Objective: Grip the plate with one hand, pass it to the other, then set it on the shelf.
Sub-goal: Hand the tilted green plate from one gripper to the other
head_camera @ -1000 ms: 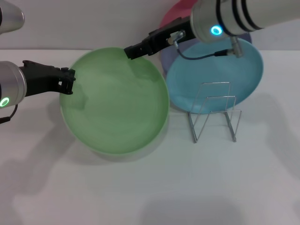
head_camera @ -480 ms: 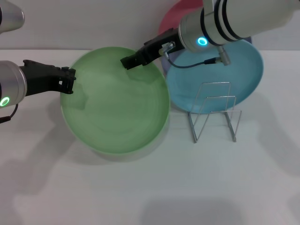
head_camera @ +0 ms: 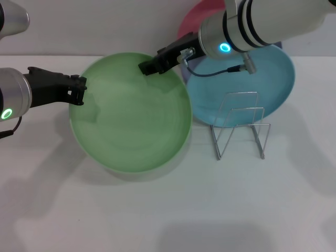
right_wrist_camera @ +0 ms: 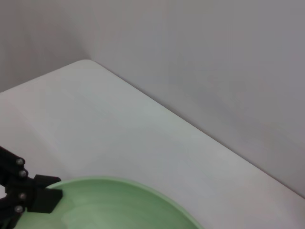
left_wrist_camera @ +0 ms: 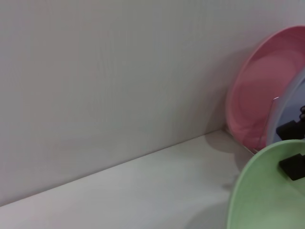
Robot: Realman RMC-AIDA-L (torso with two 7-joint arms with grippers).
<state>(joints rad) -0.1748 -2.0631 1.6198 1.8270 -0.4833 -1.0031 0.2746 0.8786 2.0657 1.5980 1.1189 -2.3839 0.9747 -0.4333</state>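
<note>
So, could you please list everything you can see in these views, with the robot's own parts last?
light-green plate: one, held above the table, centre-left.
turquoise-blue plate: one, upright in the rack.
lavender plate: one, mostly hidden behind the turquoise one.
pink plate: one, leaning against the wall at the back.
wire rack: one, silver, right of the green plate.
table: one, white.
left hand: black, shut on the light-green plate's left rim.
right hand: black, at the plate's far rim; grip unclear.
</note>
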